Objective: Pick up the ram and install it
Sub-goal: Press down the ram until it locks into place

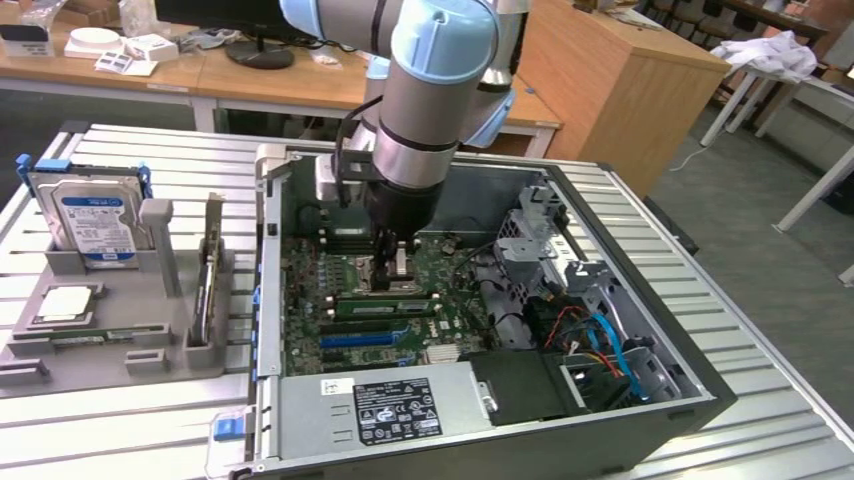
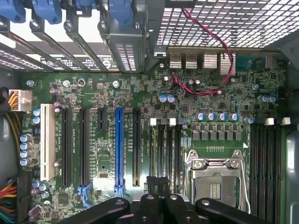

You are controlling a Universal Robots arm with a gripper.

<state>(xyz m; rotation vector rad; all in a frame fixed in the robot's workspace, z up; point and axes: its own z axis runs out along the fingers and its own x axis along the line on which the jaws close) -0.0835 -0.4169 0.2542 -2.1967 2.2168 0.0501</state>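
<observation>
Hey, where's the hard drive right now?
The hard drive stands upright in the grey tray on the exterior view's left, beside the computer case, with the processor chip lying next to it.

Wooden desks (image 1: 267, 85), wooden cabinet (image 1: 614, 80), grey floor (image 1: 774, 280), slatted metal table (image 1: 147, 430)

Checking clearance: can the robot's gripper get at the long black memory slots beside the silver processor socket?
Probably yes. The grey computer case lies open, the gripper hangs inside just above the long black memory slots, and no cable crosses them.
</observation>
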